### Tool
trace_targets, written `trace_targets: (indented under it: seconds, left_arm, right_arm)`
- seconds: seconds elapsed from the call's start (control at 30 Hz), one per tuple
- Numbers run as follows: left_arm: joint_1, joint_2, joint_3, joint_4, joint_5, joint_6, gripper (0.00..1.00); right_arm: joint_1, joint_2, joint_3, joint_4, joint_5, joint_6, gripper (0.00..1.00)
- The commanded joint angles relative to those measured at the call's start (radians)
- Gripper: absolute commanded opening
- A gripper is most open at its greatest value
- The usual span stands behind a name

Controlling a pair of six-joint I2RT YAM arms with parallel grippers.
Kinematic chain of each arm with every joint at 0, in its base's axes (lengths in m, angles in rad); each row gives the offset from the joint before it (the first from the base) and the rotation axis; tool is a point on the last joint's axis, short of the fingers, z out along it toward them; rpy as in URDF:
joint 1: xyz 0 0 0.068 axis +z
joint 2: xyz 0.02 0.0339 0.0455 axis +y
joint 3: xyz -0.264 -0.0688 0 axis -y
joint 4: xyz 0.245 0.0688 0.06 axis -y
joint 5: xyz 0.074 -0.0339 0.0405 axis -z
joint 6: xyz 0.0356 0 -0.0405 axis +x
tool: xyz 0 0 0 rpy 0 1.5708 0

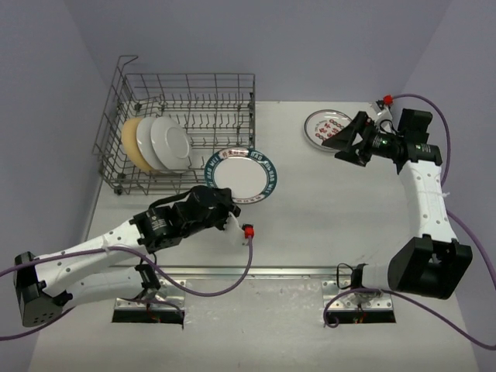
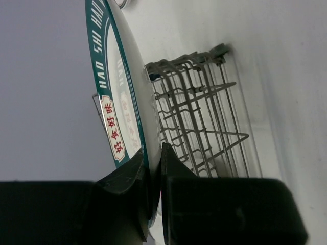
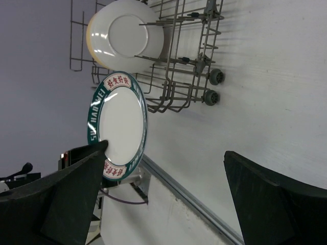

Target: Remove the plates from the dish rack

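The left gripper (image 2: 153, 159) is clamped on the rim of a tilted teal-rimmed plate (image 1: 244, 174), just right of the dish rack (image 1: 186, 81) (more plates (image 1: 164, 143) stand inside). Far right, the right gripper (image 1: 342, 145), jaws apart, hangs beside a red-patterned plate (image 1: 318, 124) on the table (image 1: 310, 225).

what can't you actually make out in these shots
- Count of plates in the dish rack: they overlap in the top and right wrist views.
- Far-right plate: small in the top view, part hidden by the right claw.
- Teal-rimmed plate gripped by the left claw: edge-on, cut off by the left wrist view's top edge.
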Motion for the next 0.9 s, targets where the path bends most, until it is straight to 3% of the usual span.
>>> trace_targets:
  seconds: [0.0,0.27,0.47,0.53,0.73,0.87]
  left_arm:
    - [-0.061,-0.031,0.002,0.255,-0.112,0.254,0.00]
    - [-0.116,-0.034,-0.066,0.327,-0.072,0.366,0.00]
    - [-0.139,-0.011,-0.067,0.327,-0.062,0.357,0.00]
    - [-0.145,-0.004,-0.068,0.327,-0.057,0.349,0.00]
    - [-0.151,0.013,-0.062,0.332,-0.048,0.318,0.00]
    - [-0.151,0.021,-0.048,0.332,-0.039,0.292,0.00]
  right_arm:
    - [0.064,0.007,-0.045,0.052,-0.030,0.012,0.99]
    - [0.247,0.043,-0.003,-0.005,0.093,-0.106,0.96]
    - [0.333,0.053,0.012,-0.004,0.113,-0.162,0.92]
    - [0.363,0.052,0.009,-0.002,0.115,-0.181,0.87]
    - [0.400,0.063,-0.016,0.008,0.134,-0.225,0.52]
    - [0.408,0.074,-0.017,0.002,0.131,-0.252,0.42]
